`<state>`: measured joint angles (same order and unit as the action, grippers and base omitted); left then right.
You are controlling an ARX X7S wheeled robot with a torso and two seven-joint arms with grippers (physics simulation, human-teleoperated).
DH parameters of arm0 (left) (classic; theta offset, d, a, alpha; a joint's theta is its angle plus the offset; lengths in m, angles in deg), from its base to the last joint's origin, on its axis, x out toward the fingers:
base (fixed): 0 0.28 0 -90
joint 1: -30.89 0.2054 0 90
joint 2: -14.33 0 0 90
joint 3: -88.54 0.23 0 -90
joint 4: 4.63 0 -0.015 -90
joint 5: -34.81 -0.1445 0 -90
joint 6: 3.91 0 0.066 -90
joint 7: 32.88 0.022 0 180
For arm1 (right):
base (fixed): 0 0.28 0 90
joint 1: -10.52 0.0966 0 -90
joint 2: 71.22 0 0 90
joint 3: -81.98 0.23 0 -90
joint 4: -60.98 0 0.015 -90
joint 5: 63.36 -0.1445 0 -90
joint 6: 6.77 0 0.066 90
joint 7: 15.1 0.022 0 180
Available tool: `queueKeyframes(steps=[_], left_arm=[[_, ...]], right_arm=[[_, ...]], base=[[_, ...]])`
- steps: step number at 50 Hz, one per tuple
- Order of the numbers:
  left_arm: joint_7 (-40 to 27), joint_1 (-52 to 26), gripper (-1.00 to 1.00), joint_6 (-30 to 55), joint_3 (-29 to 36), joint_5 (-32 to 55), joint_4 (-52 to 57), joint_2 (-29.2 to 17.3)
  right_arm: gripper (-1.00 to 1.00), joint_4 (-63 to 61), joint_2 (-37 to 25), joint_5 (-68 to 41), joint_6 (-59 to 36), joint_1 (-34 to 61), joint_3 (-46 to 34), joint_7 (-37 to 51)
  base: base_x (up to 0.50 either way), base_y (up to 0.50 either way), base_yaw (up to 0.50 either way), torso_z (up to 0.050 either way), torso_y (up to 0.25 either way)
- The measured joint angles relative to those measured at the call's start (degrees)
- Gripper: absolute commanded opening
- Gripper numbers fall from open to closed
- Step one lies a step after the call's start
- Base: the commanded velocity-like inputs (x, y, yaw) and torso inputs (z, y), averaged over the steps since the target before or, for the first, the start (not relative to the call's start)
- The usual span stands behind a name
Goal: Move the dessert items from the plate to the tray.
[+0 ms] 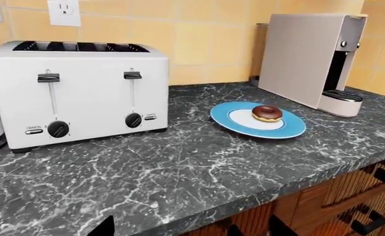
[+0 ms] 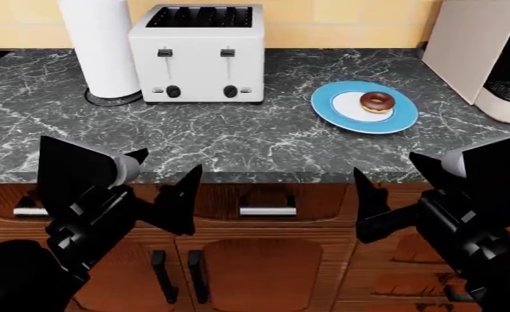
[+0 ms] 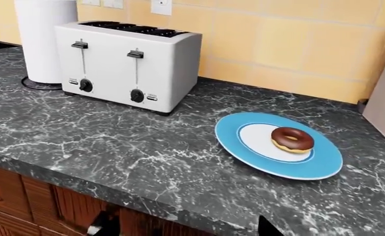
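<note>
**Inspector:** Left gripper [image 2: 164, 188] condition?

**Assistant:** Jaws spread, nothing held, in front of the cabinet doors below the counter edge. Right gripper [image 2: 385, 195] likewise: parted, empty, at the same level.

**Inspector:** Dessert items?

**Assistant:** One chocolate-glazed donut [image 2: 376, 102] is visible, lying flat on the white centre of a blue-rimmed plate [image 2: 346, 118], toward its far right side. The plate sits on the dark marble countertop [image 2: 237, 140], between the white four-slot toaster [image 2: 198, 55] and the coffee machine [image 2: 489, 58].

**Inspector:** Other items?

**Assistant:** A paper towel roll [image 2: 103, 45] stands upright left of the toaster.
</note>
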<state>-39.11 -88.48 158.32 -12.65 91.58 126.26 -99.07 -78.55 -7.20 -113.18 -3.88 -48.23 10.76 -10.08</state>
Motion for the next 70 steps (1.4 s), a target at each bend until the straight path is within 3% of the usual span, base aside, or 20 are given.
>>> queueKeyframes(steps=[14, 32, 47, 70], left_arm=[[-1.3, -0.6, 1.00, 0.8, -0.4, 1.3, 0.1, -0.5], [-3.6, -1.8, 1.00, 2.3, -1.6, 3.8, 0.2, -1.4], [-6.7, -4.6, 1.00, 5.0, -2.6, 7.3, -0.3, -1.8], [-8.4, -4.6, 1.00, 4.6, -2.7, 9.4, 0.0, -2.9]], right_arm=[[1.00, 0.3, -1.0, -2.6, -0.4, 0.8, -0.7, 2.4], [1.00, 3.0, -3.2, -13.6, -1.9, 3.3, 0.2, 11.9], [1.00, 6.9, -6.9, -26.3, -0.6, 6.0, -1.7, 23.3], [1.00, 7.9, -9.9, -28.4, 3.2, 5.5, -5.3, 26.1]], base=[[0.00, -0.48, 0.00, 0.000, 0.000], [0.02, -0.02, 0.00, 0.000, 0.000], [0.45, -0.28, 0.00, 0.000, 0.000], [0.49, -0.11, 0.00, 0.000, 0.001]])
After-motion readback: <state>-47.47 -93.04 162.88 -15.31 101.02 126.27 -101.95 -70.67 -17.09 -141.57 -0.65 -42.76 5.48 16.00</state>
